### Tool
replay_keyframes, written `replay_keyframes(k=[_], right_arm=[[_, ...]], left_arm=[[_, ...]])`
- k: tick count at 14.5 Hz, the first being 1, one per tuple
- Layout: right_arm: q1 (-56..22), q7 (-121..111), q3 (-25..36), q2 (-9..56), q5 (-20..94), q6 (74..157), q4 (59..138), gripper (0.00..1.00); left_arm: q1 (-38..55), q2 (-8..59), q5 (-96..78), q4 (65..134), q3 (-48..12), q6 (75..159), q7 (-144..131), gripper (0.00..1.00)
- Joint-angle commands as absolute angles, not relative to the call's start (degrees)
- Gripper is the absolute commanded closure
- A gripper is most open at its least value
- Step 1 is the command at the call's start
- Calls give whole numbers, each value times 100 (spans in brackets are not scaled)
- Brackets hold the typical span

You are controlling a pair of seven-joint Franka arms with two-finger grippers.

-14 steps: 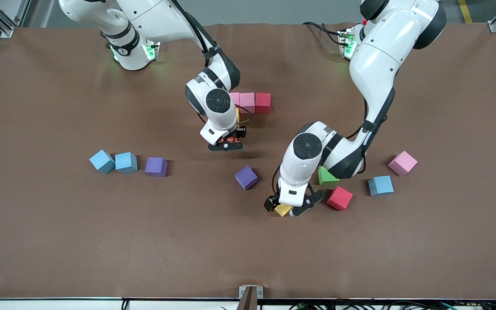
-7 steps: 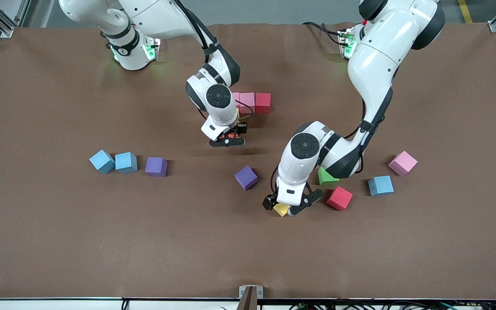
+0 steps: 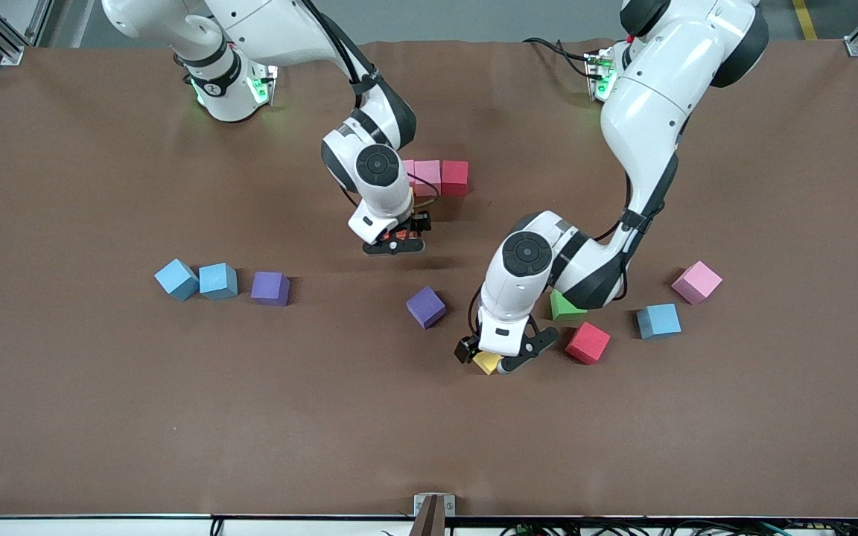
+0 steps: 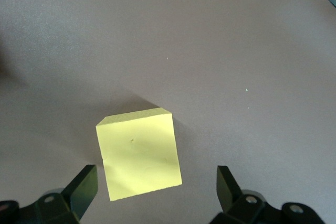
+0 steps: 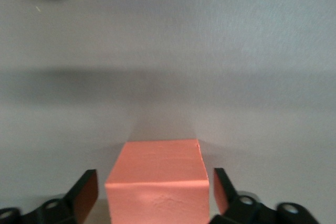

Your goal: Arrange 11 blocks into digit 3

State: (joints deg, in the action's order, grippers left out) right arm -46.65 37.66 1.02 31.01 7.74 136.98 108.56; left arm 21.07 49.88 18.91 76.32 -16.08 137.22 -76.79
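Brown matte counter [image 3: 101,417], lightly wrinkled, with aluminium framing at the upper corners of the frame and a small bracket at the lower edge, centre.

- Digit 3, begun: the top bar lies in the upper centre of the frame, with a pink block [image 3: 427,177] touching a red block [image 3: 455,177]; another pink edge shows at the right arm's wrist, largely hidden.
- Right tool [image 3: 393,244]: low over the counter just below that bar in the frame. Its fingers stand wide to either side of the orange block [image 5: 157,182], which sits on the surface with a slim gap at each face. The spot suits a cube on the figure's side.
- Left tool [image 3: 502,357]: lower centre of the frame, jaws wide and straddling the yellow block [image 4: 139,153], which is turned slightly askew to the fingers and is not yet gripped. Judged to be the next pick.
- Loose stock: a purple cube [image 3: 426,307] at centre; a green cube [image 3: 564,305], a second red cube [image 3: 588,342], a blue cube [image 3: 658,321] and a pink cube [image 3: 696,282] toward the left arm's end.
- Toward the right arm's end: two light blue cubes [image 3: 198,281] touching, with a purple one [image 3: 269,288] near them.
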Motion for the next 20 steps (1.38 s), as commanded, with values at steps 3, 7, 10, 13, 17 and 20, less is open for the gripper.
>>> replay_keyframes(k=[3, 7, 10, 13, 17, 20], right_arm=[[-4193, 3666, 62, 2927, 809, 12464, 9943, 0], [-3947, 2684, 62, 3163, 809, 12384, 9301, 0], [-3876, 1682, 70, 3514, 817, 12392, 8852, 0], [-3867, 1591, 70, 3875, 817, 12427, 8412, 0], [-3920, 1573, 79, 4350, 765, 12445, 7885, 0], [-3946, 1433, 79, 4639, 765, 12489, 7499, 0]], left_arm=[[2180, 5010, 1881, 7532, -1538, 13641, -7699, 0], [2127, 5027, 1811, 7523, -1538, 13641, -7708, 0], [2092, 5097, 1802, 7523, -1538, 13641, -7690, 0], [2057, 5141, 1479, 7515, -1538, 13632, -7699, 0], [2039, 5185, 1397, 7506, -1529, 13632, -7664, 0], [1934, 5212, 1397, 7506, -1529, 13632, -7638, 0]])
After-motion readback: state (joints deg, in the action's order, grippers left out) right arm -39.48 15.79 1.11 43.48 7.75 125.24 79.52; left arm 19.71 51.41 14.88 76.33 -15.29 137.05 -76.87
